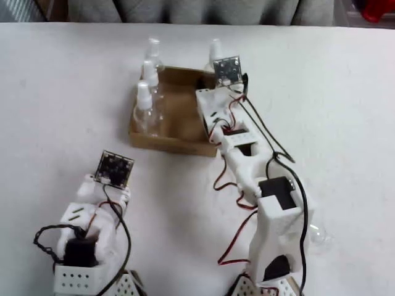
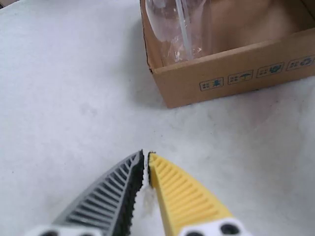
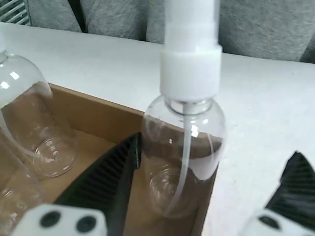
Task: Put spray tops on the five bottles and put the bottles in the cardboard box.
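Bottle (image 3: 184,142) upright, spray top (image 3: 191,69) up, far-right corner of cardboard box (image 1: 179,143); right fingers (image 3: 113,167) spread wide astride it; left fingers (image 2: 172,187) closed, empty.

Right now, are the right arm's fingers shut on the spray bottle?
No: the fingers stand apart, with bare table showing between one of them and the spray bottle.
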